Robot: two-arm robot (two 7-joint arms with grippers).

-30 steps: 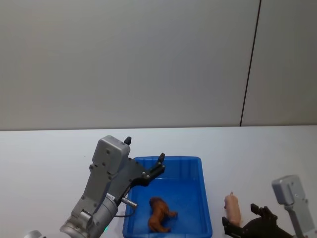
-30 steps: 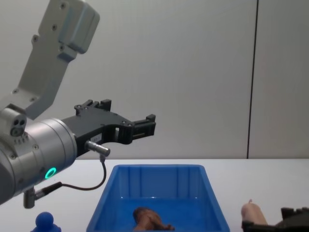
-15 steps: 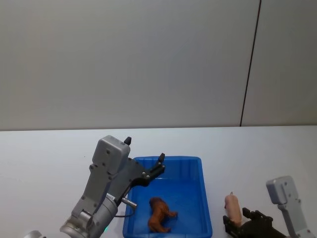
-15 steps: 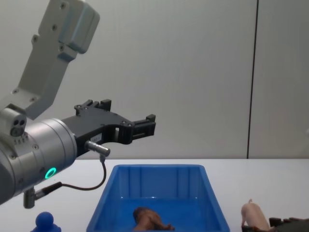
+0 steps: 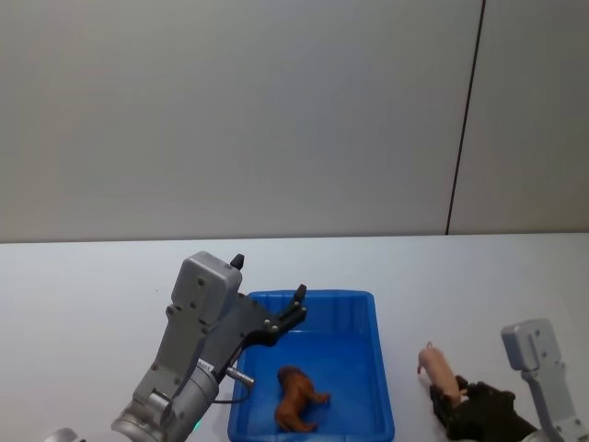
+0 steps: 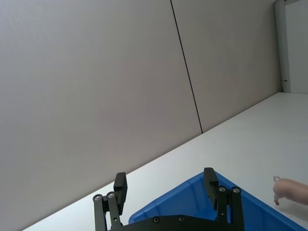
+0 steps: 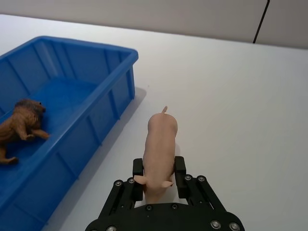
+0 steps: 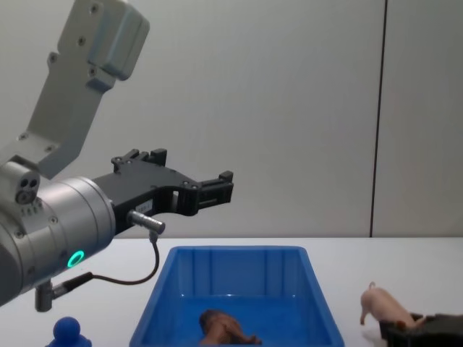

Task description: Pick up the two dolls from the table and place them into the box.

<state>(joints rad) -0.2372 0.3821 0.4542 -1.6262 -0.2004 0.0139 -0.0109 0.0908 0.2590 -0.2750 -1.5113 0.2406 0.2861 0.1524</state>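
Observation:
The pale pink pig doll [image 7: 161, 139] sits between the fingers of my right gripper [image 7: 159, 166], which is shut on its head end, with the curly tail pointing away. This pig [image 5: 439, 368] is just right of the box [image 5: 313, 296], low over the white table, and the right gripper [image 5: 456, 398] comes in from the near right. The reddish-brown doll [image 5: 297, 398] lies inside the blue box [image 8: 235, 251]. My left gripper [image 5: 269, 276] hangs open above the box's left side, holding nothing.
A small blue knob [image 8: 69, 331] shows at the near left. The white table [image 5: 92, 276] spreads around the box, with a grey wall behind it. Open table surface [image 7: 240, 96] lies to the right of the pig.
The right gripper has shut on the pig and shifted. The pig now sits more side-on and slightly farther from me. The left arm and the brown doll have not moved.

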